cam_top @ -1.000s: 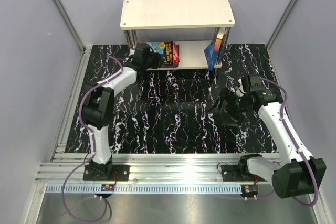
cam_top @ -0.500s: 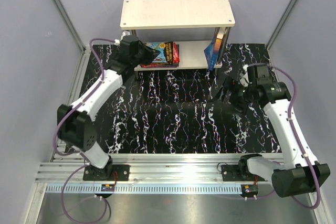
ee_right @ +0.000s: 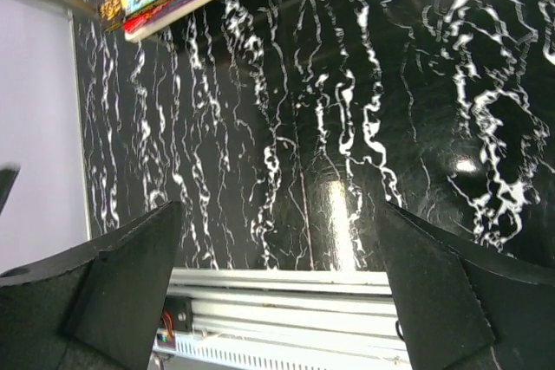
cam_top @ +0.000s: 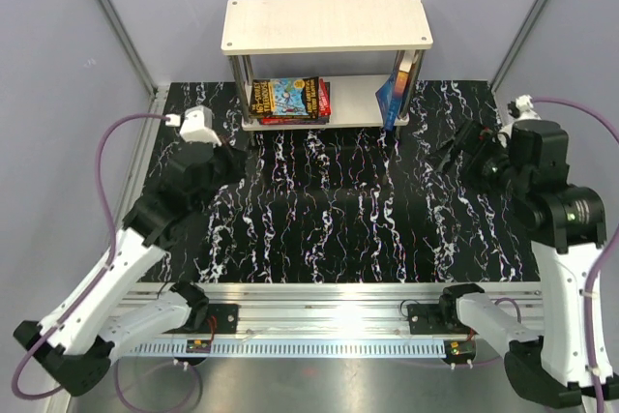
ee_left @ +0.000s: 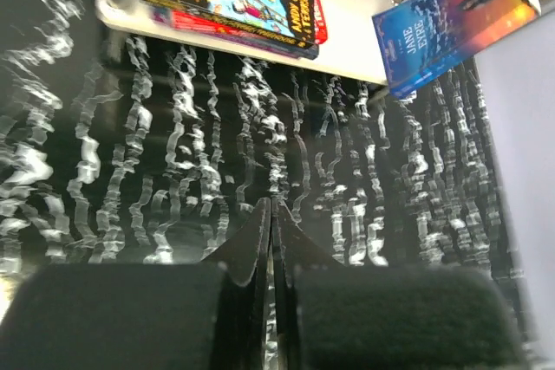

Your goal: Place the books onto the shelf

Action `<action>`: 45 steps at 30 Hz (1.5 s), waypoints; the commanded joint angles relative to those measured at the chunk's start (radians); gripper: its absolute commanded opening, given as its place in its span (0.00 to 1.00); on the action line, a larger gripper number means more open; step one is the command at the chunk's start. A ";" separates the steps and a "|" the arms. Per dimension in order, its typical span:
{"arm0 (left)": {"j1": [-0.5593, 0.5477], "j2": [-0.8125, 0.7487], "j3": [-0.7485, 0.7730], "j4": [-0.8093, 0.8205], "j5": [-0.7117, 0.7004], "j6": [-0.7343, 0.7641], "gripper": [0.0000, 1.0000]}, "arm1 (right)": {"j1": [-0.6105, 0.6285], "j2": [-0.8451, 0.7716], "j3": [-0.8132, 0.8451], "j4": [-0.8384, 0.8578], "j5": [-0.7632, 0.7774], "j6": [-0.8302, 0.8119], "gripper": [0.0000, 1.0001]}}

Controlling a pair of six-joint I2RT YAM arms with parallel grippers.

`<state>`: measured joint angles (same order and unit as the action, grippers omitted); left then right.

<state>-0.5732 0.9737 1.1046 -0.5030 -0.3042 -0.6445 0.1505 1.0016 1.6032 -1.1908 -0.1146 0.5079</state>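
Shelf (cam_top: 324, 22): upright at the far side of the black marbled table (cam_top: 329, 220).
Stack of books (cam_top: 288, 98): flat on the left of the lower board, with the dark illustrated cover on top and a red one beneath.
Blue book (cam_top: 395, 94): at the lower board's right end, tilted beside the post.
Left gripper (ee_left: 271, 212): jaws pressed together, holding nothing.
Right gripper (ee_right: 282, 214): jaws wide apart, empty, above the table's right side.

**Books on the lower tier**

The shelf (cam_top: 327, 23) has two cream boards on silver posts and stands upright at the far side. A stack of books (cam_top: 288, 99) lies flat toward the left of its lower board (illustrated cover on top, red edges beneath). At the right end, a blue book (cam_top: 392, 94) stands tilted by the post.
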 commanded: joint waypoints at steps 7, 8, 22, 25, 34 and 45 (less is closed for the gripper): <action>-0.039 -0.364 -0.268 0.050 -0.358 0.298 0.06 | 0.008 -0.449 -0.406 0.212 -0.069 0.098 1.00; -0.039 -0.386 -0.288 0.052 -0.371 0.298 0.07 | 0.008 -0.478 -0.423 0.227 -0.085 0.109 1.00; -0.039 -0.563 -0.387 -0.017 -0.401 0.249 0.10 | 0.008 -0.498 -0.417 0.142 -0.080 0.034 1.00; -0.039 -0.567 -0.390 -0.023 -0.400 0.249 0.10 | 0.008 -0.492 -0.425 0.137 -0.094 0.040 1.00; -0.039 -0.563 -0.405 -0.014 -0.392 0.244 0.10 | 0.007 -0.488 -0.439 0.148 -0.102 0.038 1.00; -0.039 -0.512 -0.420 0.060 -0.400 0.305 0.10 | 0.006 -0.474 -0.456 0.194 -0.111 0.024 1.00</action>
<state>-0.6106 0.4477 0.6979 -0.5190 -0.6716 -0.3756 0.1516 0.5106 1.1530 -1.0428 -0.2043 0.5629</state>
